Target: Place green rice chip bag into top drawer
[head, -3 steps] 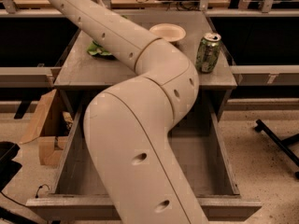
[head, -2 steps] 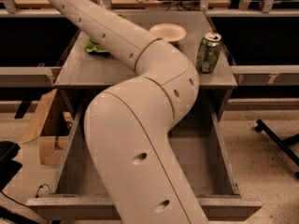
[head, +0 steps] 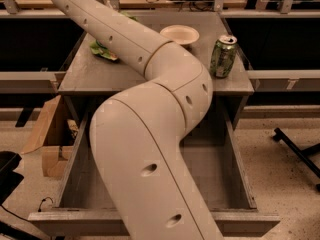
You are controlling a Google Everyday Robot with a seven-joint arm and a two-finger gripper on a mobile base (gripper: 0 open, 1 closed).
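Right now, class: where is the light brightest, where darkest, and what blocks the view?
Camera view: brightest on the arm and bowl; darkest beside the table; the open top drawer is shaded; the arm covers most of the green rice chip bag; the gripper is out of view, behind the arm.
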